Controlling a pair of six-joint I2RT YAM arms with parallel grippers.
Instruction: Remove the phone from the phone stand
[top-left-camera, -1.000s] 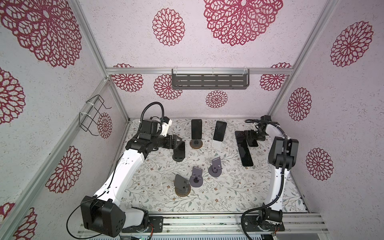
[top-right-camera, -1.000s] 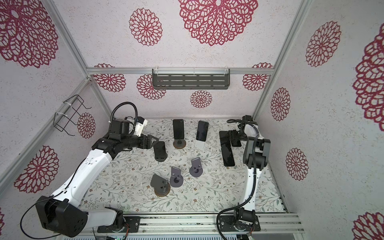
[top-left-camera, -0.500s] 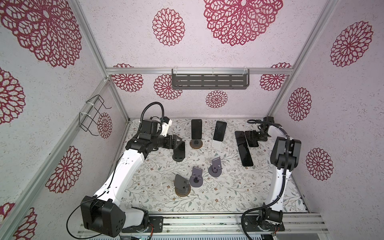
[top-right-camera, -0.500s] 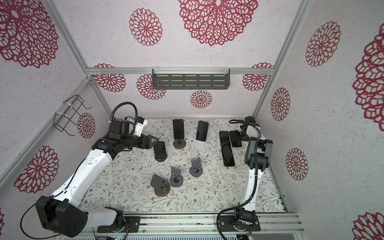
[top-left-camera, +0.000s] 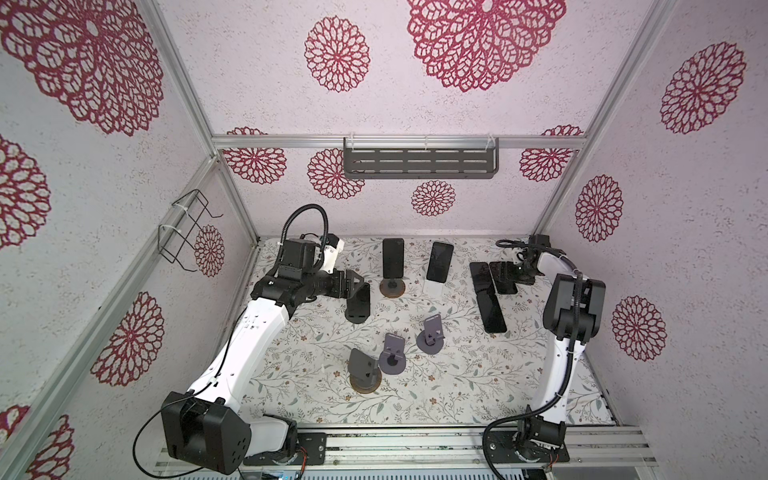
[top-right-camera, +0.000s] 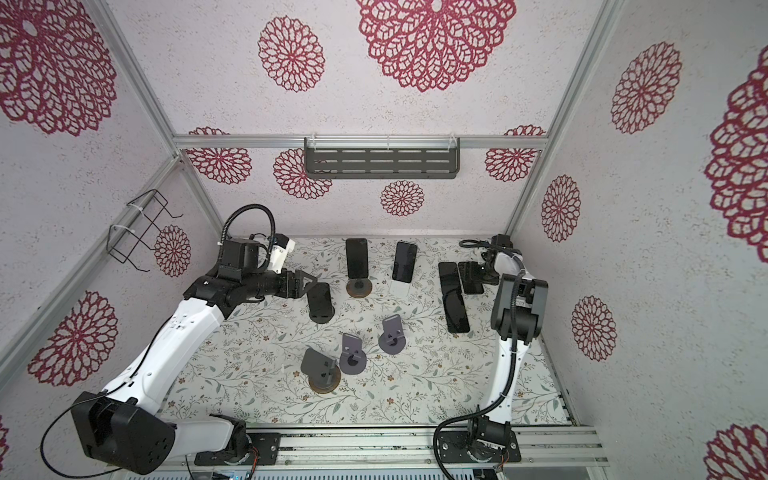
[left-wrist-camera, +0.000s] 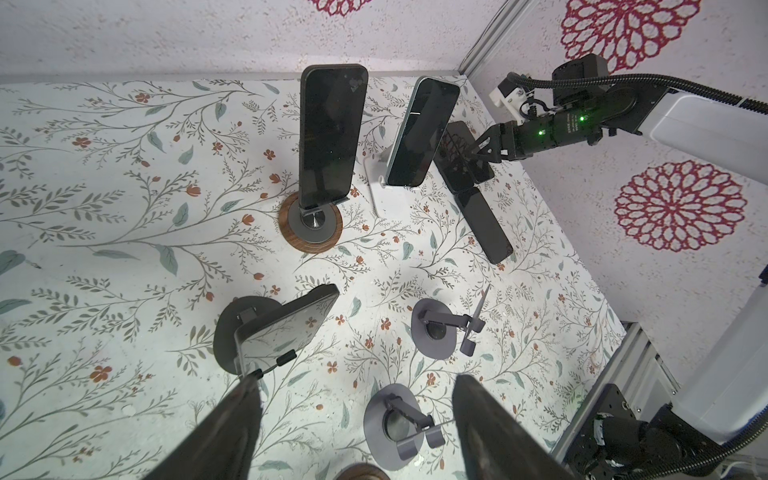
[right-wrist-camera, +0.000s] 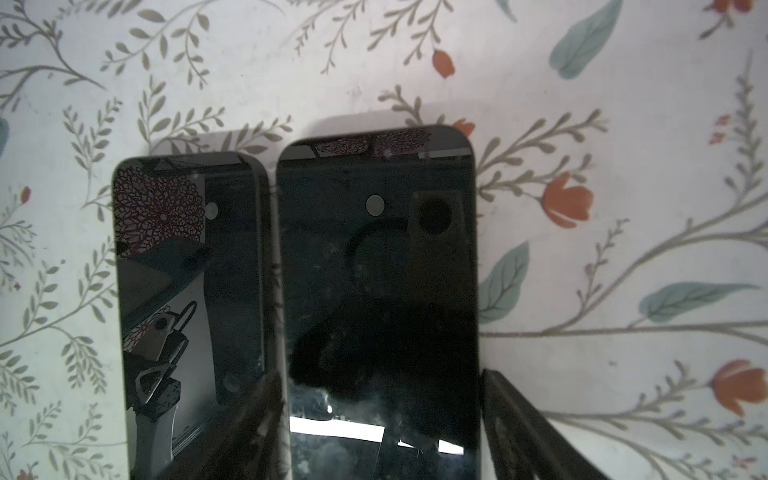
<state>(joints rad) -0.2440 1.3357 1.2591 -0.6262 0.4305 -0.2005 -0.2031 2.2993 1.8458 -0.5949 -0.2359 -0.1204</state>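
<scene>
Three dark phones stand on stands. The nearest phone (top-left-camera: 359, 297) (left-wrist-camera: 286, 328) leans on a dark round phone stand (left-wrist-camera: 228, 324). My left gripper (top-left-camera: 353, 284) (left-wrist-camera: 355, 380) hangs open just beside it, one finger (left-wrist-camera: 245, 399) close to the stand's lip and nothing between the fingers. Another phone (top-left-camera: 392, 259) sits on a wood-based stand (top-left-camera: 392, 287), and a third (top-left-camera: 439, 262) on a white stand (top-left-camera: 432, 286). At the back right, my right gripper (top-left-camera: 517, 270) (right-wrist-camera: 380, 419) is open, its fingers straddling a phone (right-wrist-camera: 378, 270) lying flat on the table.
Two more flat phones (top-left-camera: 480, 272) (top-left-camera: 492, 309) lie beside the right gripper. Three empty grey stands (top-left-camera: 432, 336) (top-left-camera: 392, 355) (top-left-camera: 365, 372) sit mid-table. A grey shelf (top-left-camera: 419, 162) hangs on the back wall and a wire rack (top-left-camera: 183, 232) on the left wall.
The right arm's elbow has drifted slightly rightward while its gripper stays over the flat phones. The left arm has not moved.
</scene>
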